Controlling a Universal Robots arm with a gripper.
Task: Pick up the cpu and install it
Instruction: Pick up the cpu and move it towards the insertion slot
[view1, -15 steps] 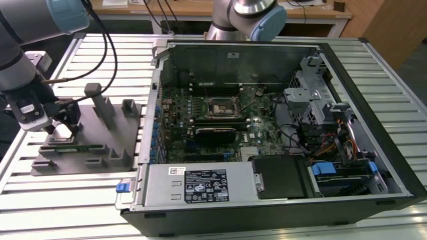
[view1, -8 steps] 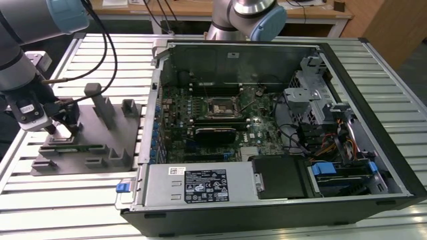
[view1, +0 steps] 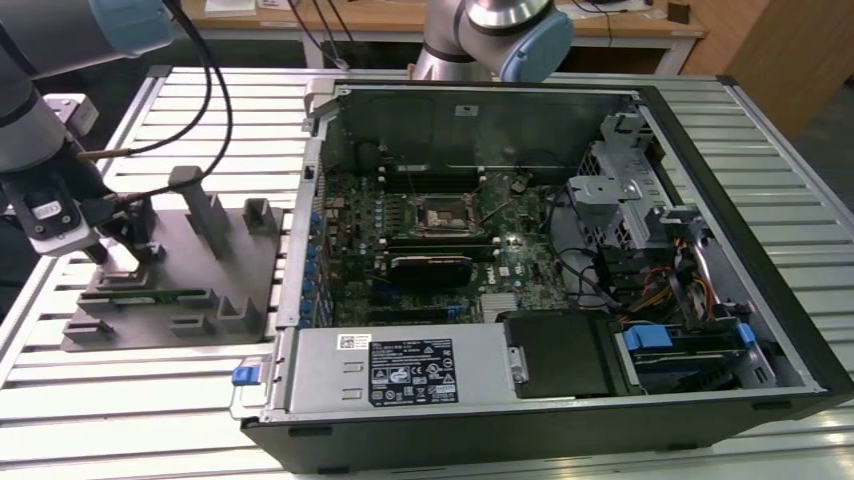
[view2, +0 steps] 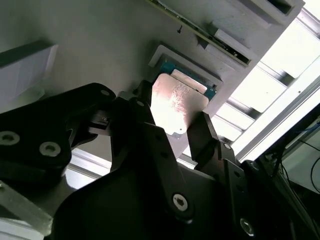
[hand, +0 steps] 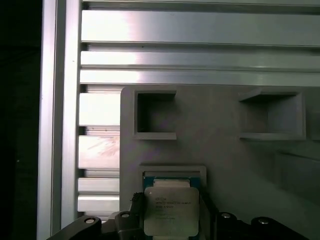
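The cpu (hand: 171, 211), a small square chip with a silvery-grey top, sits between my gripper's (hand: 172, 215) two black fingers, just over its shallow recess (hand: 172, 171) in the grey plastic holder (hand: 225, 155). In the second wrist view the cpu (view2: 176, 107) is pinched between the fingers (view2: 202, 135) and hangs a little off the recess (view2: 192, 70). In the exterior view my gripper (view1: 118, 258) stands over the holder (view1: 174, 285) at that view's left. The dark square socket (view1: 438, 215) lies on the motherboard inside the open computer case (view1: 747, 200).
The holder carries upright posts (view1: 200, 205) and a green memory stick (view1: 147, 296) beside my gripper. A silver power supply box (view1: 400, 370) fills the case's near corner, with drive cages and cables (view1: 641, 250) at the exterior view's right. Everything rests on a slatted aluminium table (view1: 134, 420).
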